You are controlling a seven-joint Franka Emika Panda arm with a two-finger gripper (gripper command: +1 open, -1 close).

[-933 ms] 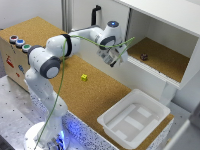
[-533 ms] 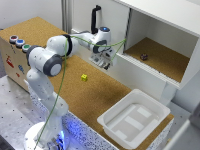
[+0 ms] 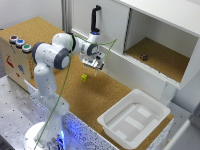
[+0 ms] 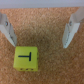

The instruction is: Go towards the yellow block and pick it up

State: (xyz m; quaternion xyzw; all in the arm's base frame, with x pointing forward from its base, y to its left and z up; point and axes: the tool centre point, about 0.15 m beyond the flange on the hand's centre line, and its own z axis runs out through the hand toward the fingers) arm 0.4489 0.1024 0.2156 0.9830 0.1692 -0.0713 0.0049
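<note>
Yellow block (image 4: 26, 56) now under gripper (image 3: 97, 65) | arm swung over from shelf side | jaws wide, empty | block at gripper's seven o'clock, descent next

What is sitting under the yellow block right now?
The yellow block rests on the bare cork tabletop, below the open gripper, whose fingers hold nothing. The patch directly beneath the block is covered, so it cannot be seen.
</note>
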